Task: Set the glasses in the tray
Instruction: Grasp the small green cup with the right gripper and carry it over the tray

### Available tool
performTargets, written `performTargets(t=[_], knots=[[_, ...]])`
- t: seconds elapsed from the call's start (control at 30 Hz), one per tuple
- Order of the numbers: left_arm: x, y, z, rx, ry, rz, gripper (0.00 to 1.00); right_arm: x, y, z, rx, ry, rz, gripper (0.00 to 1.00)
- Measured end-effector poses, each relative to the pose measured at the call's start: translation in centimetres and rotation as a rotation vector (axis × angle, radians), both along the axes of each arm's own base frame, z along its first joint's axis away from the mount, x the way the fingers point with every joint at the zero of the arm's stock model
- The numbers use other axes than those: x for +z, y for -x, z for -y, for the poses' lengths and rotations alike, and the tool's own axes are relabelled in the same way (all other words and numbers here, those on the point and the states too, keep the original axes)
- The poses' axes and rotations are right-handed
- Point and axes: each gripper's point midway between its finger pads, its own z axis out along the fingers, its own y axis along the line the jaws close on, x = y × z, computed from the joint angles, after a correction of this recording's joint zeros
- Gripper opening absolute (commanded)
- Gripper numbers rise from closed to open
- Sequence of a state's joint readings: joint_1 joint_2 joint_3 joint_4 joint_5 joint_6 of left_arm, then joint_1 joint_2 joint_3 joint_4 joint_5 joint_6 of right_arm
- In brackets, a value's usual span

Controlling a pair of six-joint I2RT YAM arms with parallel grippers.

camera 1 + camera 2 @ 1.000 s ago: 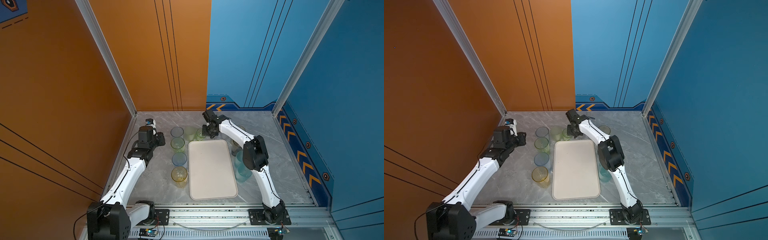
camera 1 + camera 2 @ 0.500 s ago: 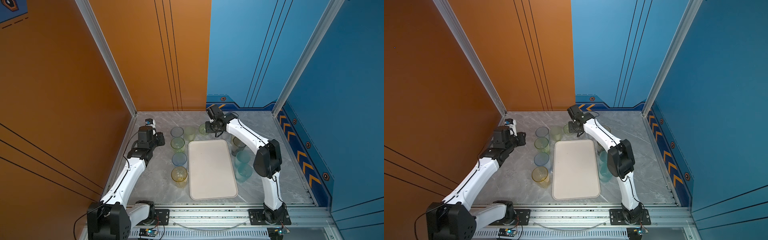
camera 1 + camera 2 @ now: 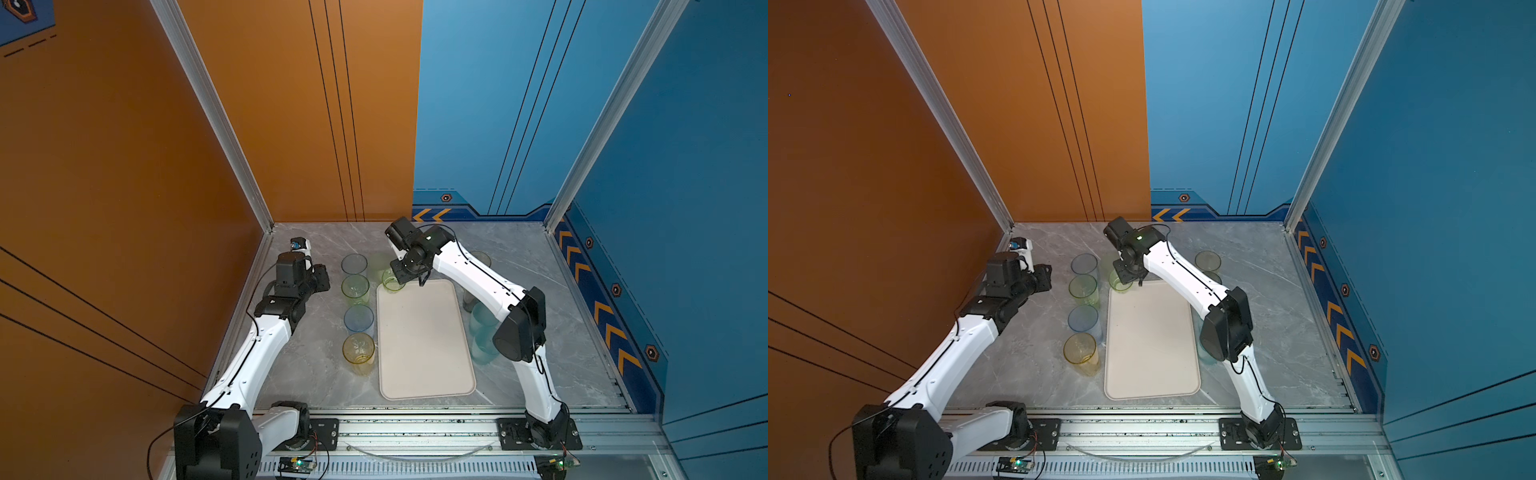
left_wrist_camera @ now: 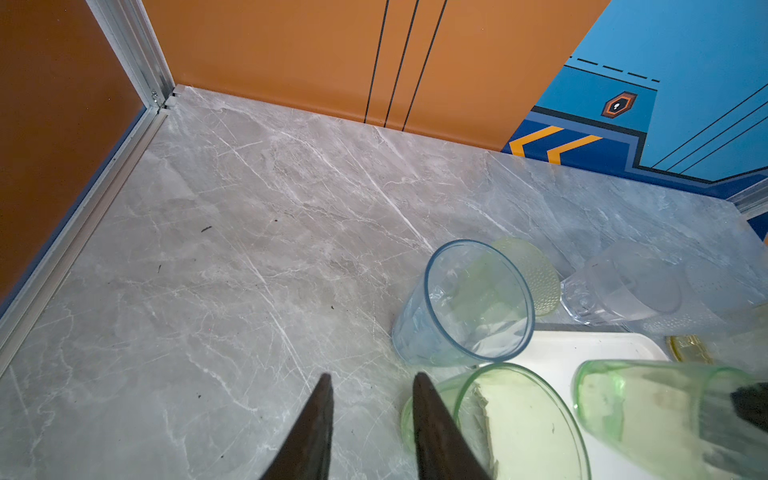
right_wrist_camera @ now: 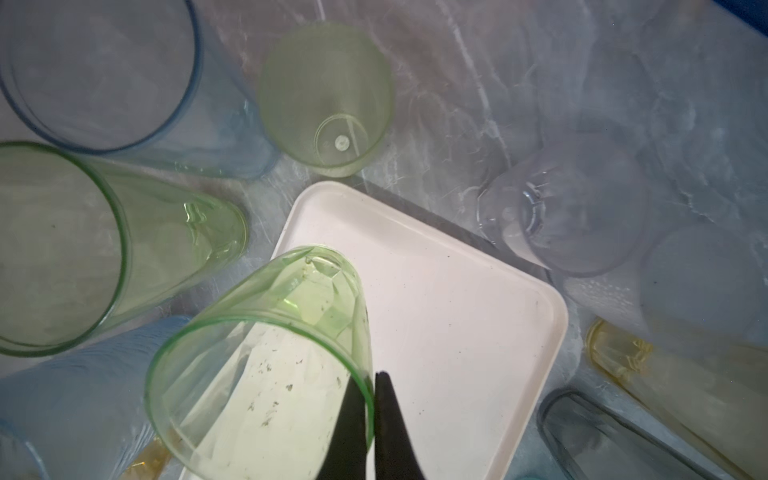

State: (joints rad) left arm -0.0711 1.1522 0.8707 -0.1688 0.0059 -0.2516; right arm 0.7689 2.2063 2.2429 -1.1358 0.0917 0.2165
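So the right pincer [image 5: 372,380] is gripping the green glass [image 3: 392,283] by its rim. The jaws are pinched tight, one finger inside the wall and one outside, and the glass is hanging tilted over the far left corner of the tray [image 3: 424,340].

A second ago that glass was sitting on the bench [image 3: 316,365] just past the tray's far edge, with the pincer already at it. Now it's been pulled back toward the robot and its base is sitting over the tray's corner. The right arm [image 3: 469,270] has folded back along with it. I can't tell from any view whether the base is actually touching the tray yet.

The left pincer [image 4: 372,419] isn't doing anything. It's staying in the same spot, jaws partly apart and holding nothing, hovering beside the row of four glasses [image 3: 357,318] on the tray's left.

I'm reading this as the first glass going in. The tray is looking bare otherwise in both top views, and that row of four is standing on the bench. More are waiting on the right, partly hidden behind the right arm. So it's early days, and the next bit is probably standing this one upright on the tray and letting go.
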Motion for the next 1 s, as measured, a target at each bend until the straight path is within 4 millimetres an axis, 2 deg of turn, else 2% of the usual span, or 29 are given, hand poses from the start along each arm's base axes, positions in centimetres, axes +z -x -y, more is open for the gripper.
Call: performTargets(t=[0.13, 0.23, 0.57, 0.73, 1.0], knots=[[0.0, 0.0, 0.0, 0.000, 0.000, 0.000, 0.34, -2.3, 0.1, -0.7, 0.028, 0.060, -0.031, 0.00], [0.0, 0.0, 0.0, -0.001, 0.000, 0.000, 0.34, -3.3, 0.1, -0.6, 0.035, 0.086, -0.047, 0.00], [-0.1, 0.0, 0.1, -0.003, 0.002, -0.002, 0.34, -4.7, -1.4, -1.2, 0.028, 0.102, -0.039, 0.00], [-0.1, 0.0, 0.1, -0.003, 0.001, -0.002, 0.34, -5.9, -2.1, -0.6, 0.011, 0.115, -0.055, 0.00], [-0.2, -0.1, 0.0, -0.007, -0.005, -0.006, 0.34, -5.8, -2.5, -0.3, 0.003, 0.095, -0.064, 0.00]])
